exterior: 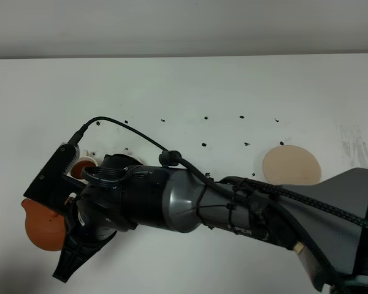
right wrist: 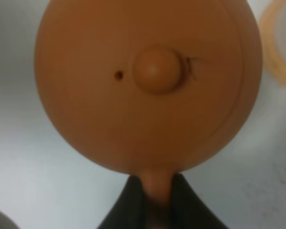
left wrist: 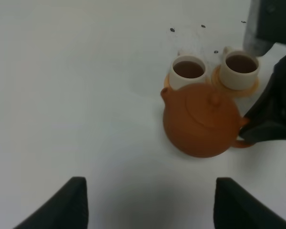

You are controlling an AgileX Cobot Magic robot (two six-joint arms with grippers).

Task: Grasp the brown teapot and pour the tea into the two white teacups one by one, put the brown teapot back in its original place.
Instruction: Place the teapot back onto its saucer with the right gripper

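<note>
The brown teapot (left wrist: 202, 120) is a squat, round, reddish-brown clay pot with a matte skin, a flat lid topped by a small knob (right wrist: 157, 68), a pinhole vent in the lid, a short spout and a loop handle. In the left wrist view it sits just in front of the cups, its spout toward the nearer one; in the high view only part of its body (exterior: 43, 223) shows, at about eight o'clock, beyond the end of the right arm.

The right gripper (right wrist: 155, 195) is clamped fully closed on the teapot's handle, a dark finger on either side of the clay loop. The left gripper (left wrist: 148, 205) shows two dark fingertips standing well apart with nothing between them (it hangs above bare table, well apart from the pot).

Count: one teapot; two white teacups (left wrist: 187, 72), small cream cylinders, both holding dark brown tea; two orange saucers (left wrist: 250, 87), one under each cup; one pale beige saucer (exterior: 291, 165), bare, at about three o'clock in the high view, well apart from the pot.

The table (exterior: 190, 86) is plain white and matte, marked with a scatter of small black dots (exterior: 205, 116) near its middle and faint grey scuffs toward three o'clock. A pale wall runs behind it at twelve o'clock.
</note>
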